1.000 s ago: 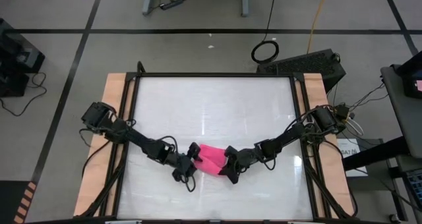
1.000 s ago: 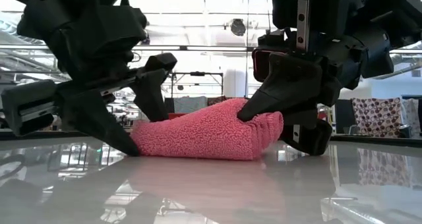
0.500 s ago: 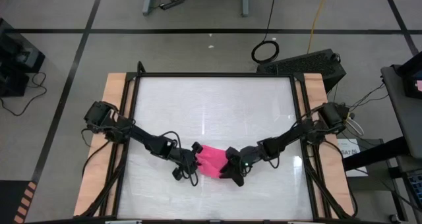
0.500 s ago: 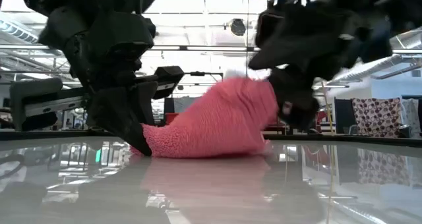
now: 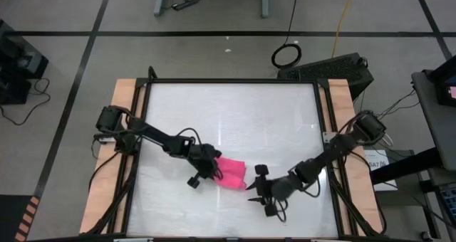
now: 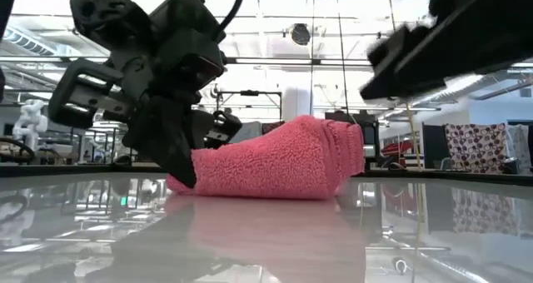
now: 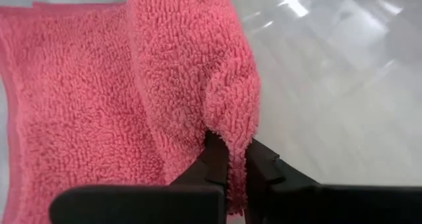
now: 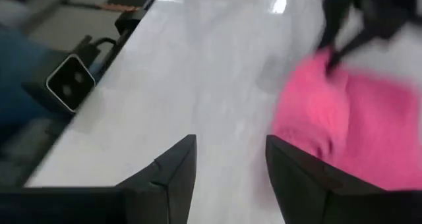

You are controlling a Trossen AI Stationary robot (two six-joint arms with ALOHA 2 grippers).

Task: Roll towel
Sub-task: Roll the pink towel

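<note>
1. Where the white table (image 5: 228, 121) comes near its front edge, the pink towel (image 5: 229, 173) lies a little left of the middle
2. It is folded into a thick, soft bundle, and its long side runs across the table from left to right, tipped a bit toward the front on the right
3. From the low view, the towel (image 6: 271, 162) is flat at the left end and puffs up higher at the right end
4. The left gripper (image 5: 208, 169) is at the towel's left end
5. Its fingers (image 7: 224, 159) are almost closed, and they pinch a folded edge of the towel (image 7: 132, 85)
6. The right gripper (image 5: 258, 188) is off the towel, just to its right and nearer the front edge
7. Its fingers (image 8: 173, 168) are spread apart and hold nothing
8. In the right wrist view the towel (image 8: 349, 112) lies ahead of the open fingers, not touching them
</note>
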